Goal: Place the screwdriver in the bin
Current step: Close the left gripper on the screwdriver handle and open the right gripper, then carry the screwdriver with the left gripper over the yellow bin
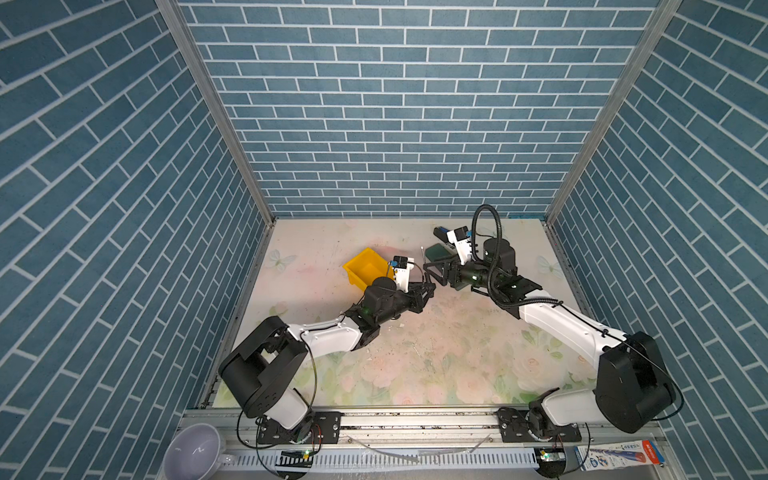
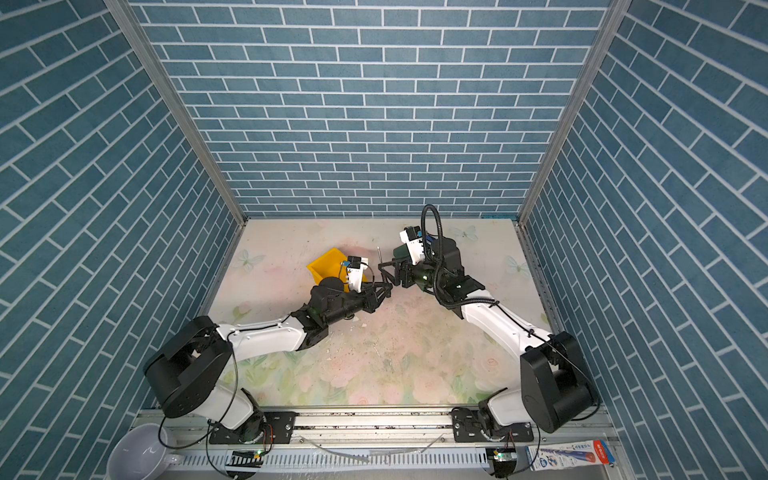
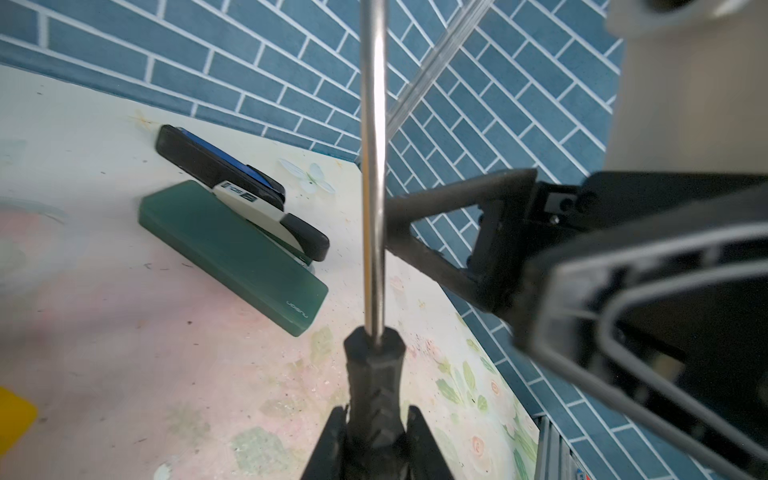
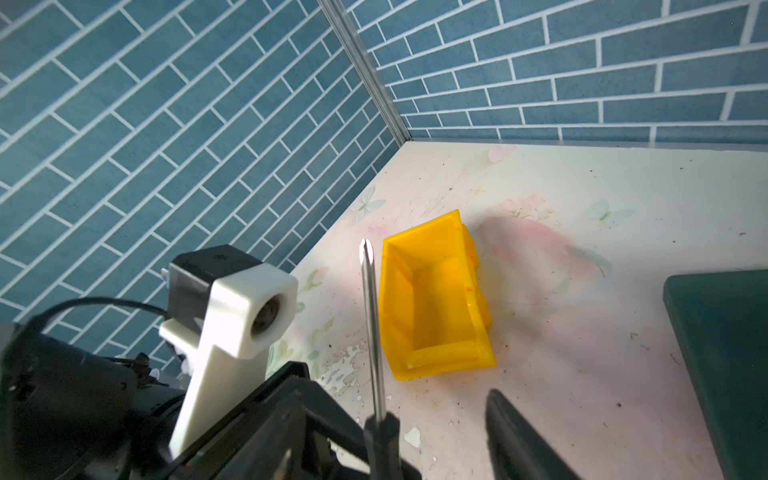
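Gripping the screwdriver (image 3: 372,232) by its ribbed black handle, held it clenched in the left hand (image 3: 376,415), shaft upright above the worktop (image 1: 415,353), at 3 o'clock of the yellow bin (image 1: 357,259). Showed the right hand (image 1: 432,272) released, jaws apart just beside the shaft. Judged light, stiff, slick along the steel; best taken at the ribs.

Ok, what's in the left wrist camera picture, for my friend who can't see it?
The left gripper grips the screwdriver by its black handle, shaft pointing straight up. Beyond lie a green case and a black-and-blue tool.
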Controlling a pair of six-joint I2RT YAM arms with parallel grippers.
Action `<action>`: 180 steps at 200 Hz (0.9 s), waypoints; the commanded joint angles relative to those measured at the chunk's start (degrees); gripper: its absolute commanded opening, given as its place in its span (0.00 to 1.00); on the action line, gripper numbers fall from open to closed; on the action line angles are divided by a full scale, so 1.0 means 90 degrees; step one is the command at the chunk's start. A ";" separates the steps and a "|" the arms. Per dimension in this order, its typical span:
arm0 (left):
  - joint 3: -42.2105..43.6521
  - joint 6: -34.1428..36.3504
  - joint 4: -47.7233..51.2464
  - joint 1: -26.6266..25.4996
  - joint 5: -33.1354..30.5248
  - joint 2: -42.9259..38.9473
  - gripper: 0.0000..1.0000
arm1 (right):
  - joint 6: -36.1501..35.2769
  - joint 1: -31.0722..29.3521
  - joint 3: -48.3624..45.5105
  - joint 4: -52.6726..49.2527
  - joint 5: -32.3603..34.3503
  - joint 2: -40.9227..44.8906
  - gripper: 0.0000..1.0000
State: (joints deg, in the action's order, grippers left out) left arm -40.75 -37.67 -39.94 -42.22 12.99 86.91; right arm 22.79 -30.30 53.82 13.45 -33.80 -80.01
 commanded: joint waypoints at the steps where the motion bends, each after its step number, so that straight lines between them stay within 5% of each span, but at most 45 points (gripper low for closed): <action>1: 0.0065 0.0085 0.0765 0.0409 -0.0230 -0.0348 0.04 | -0.0253 -0.0083 -0.0190 0.0195 -0.0026 0.0189 0.80; 75: -0.0957 0.0067 0.4218 0.1946 -0.0685 -0.0520 0.00 | -0.1566 -0.0911 0.0373 -0.0851 0.0560 -0.0218 0.89; 141: -0.2997 0.0241 0.6851 0.2039 -0.1528 0.0524 0.00 | -0.1588 -0.1135 0.0416 -0.0852 0.0762 -0.0359 0.89; 180: -0.3402 -0.0079 0.7417 0.2034 -0.1597 0.0983 0.00 | -0.1613 -0.1135 0.0334 -0.0907 0.0863 -0.0314 0.89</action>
State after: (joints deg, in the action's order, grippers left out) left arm -70.08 -36.95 19.59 -24.12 0.43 94.13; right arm 10.50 -40.14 54.61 5.80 -27.22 -82.87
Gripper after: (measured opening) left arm 0.241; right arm 0.893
